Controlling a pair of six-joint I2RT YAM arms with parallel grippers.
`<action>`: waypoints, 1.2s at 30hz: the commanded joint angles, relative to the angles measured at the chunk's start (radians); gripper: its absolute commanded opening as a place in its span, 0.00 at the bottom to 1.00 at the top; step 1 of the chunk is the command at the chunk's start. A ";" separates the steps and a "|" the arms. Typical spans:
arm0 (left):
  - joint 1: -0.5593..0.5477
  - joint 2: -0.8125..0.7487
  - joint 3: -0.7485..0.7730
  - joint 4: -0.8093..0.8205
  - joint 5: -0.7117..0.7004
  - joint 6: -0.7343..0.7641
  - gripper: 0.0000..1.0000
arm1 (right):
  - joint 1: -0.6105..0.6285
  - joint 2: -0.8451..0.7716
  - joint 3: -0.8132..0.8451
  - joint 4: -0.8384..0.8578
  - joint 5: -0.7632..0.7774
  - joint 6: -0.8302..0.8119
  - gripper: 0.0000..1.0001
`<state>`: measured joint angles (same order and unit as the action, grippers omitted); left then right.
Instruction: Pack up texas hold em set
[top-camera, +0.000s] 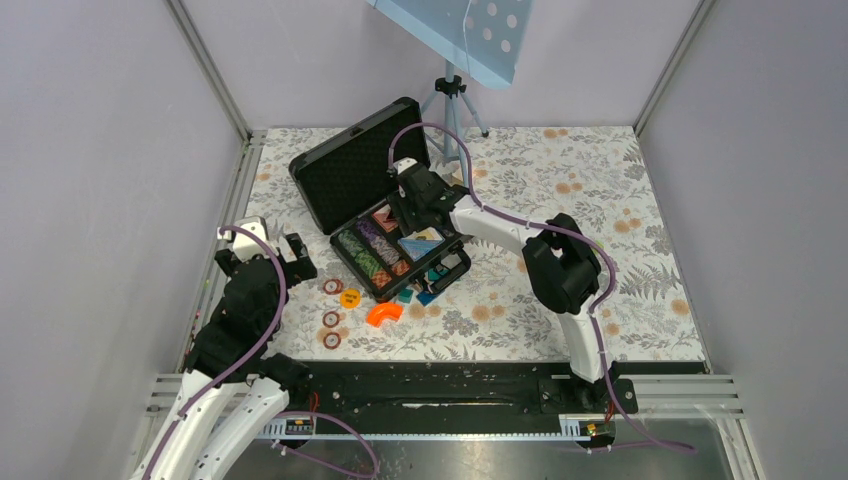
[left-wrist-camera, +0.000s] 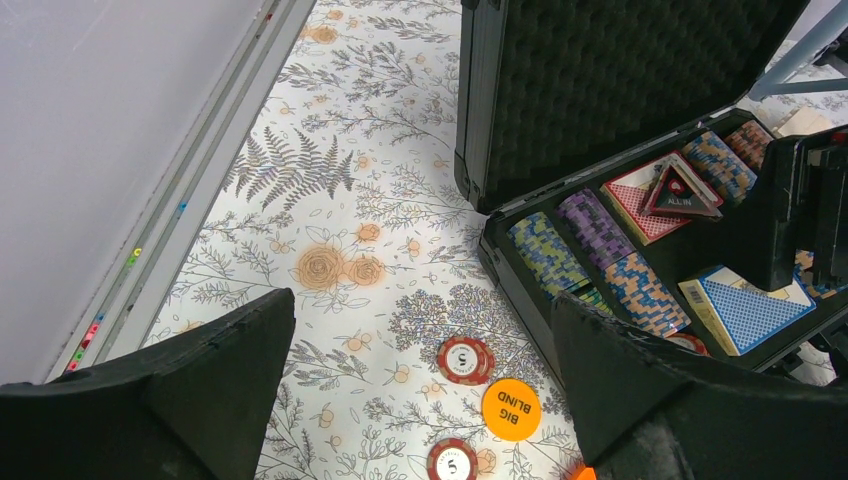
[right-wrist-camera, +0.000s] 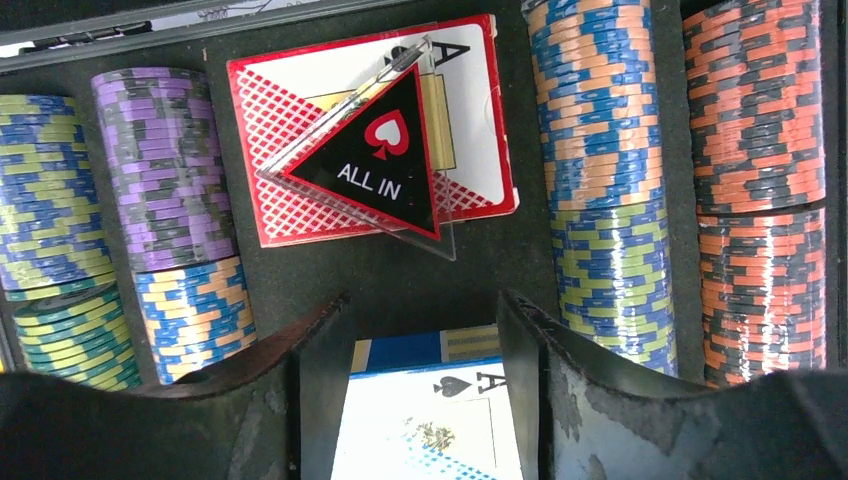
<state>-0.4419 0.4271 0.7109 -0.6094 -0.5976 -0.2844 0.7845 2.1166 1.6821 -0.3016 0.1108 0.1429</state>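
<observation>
Your briefcase (top-camera: 345, 175) sits open at upper centre of the top view with its lid tipped toward the upper left. Loaded with chip rows (right-wrist-camera: 600, 150) it will likely be rigid and heavy, so press the lid shut at its free edge instead of lifting the case. The right gripper (right-wrist-camera: 420, 310) hangs open over the tray with its fingers either side of the boxy, stiff blue deck (right-wrist-camera: 420, 400). The left gripper (left-wrist-camera: 420, 300) is spread wide and empty above the loose chips (left-wrist-camera: 465, 360) and the BIG BLIND button (left-wrist-camera: 511, 409); these are thin, hard and probably slippery, so pinch them across the rim.
</observation>
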 joint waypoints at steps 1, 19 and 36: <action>0.003 -0.002 -0.001 0.050 0.014 0.010 0.99 | 0.003 -0.030 -0.043 -0.003 -0.014 -0.019 0.59; 0.003 0.003 -0.002 0.051 0.028 0.013 0.99 | 0.031 -0.059 -0.048 0.024 0.057 -0.077 0.63; 0.004 0.006 -0.002 0.052 0.032 0.013 0.99 | 0.057 -0.119 -0.178 0.154 -0.047 -0.061 0.54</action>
<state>-0.4419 0.4274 0.7109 -0.6067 -0.5789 -0.2844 0.8211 2.0422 1.5341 -0.1596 0.1062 0.0788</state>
